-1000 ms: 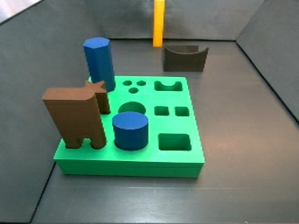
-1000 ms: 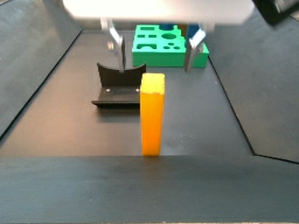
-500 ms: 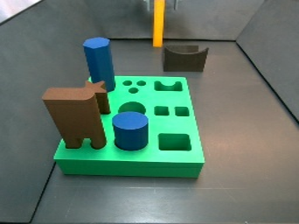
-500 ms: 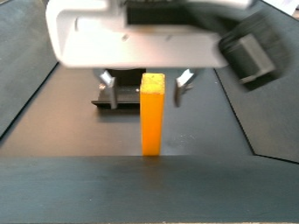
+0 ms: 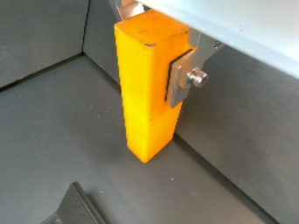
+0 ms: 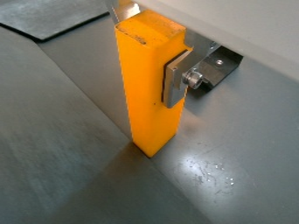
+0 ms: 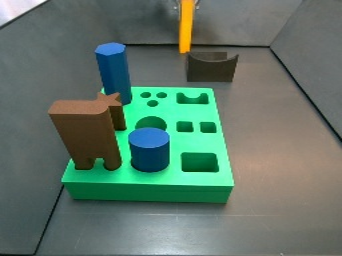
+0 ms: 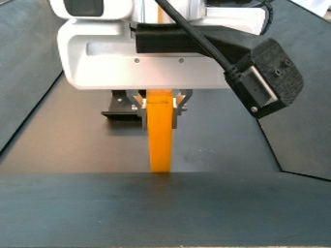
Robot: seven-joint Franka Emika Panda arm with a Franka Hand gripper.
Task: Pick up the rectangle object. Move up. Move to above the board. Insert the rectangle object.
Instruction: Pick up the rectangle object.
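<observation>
The rectangle object [image 5: 146, 96] is a tall orange-yellow block standing upright on the dark floor, and it also shows in a wrist view [image 6: 147, 96]. My gripper [image 5: 152, 45] has come down over its top, a silver finger plate [image 5: 179, 79] flat against one side and the opposite finger mostly hidden behind the block. In a side view the gripper [image 8: 161, 103] pinches the block [image 8: 161, 140] near its upper end. In a side view the block [image 7: 186, 32] stands at the back, beyond the green board [image 7: 187, 190].
On the board stand a blue hexagonal post [image 7: 112, 68], a short blue cylinder [image 7: 148, 150] and a brown notched block [image 7: 83, 132]. The dark fixture [image 7: 211, 66] sits just beside the orange block, also partly seen behind the gripper [image 8: 122, 108]. Sloping dark walls enclose the floor.
The gripper came down over the orange block and its fingers, spread wide half a second ago, have closed onto the block's sides. The block stays on the floor.
</observation>
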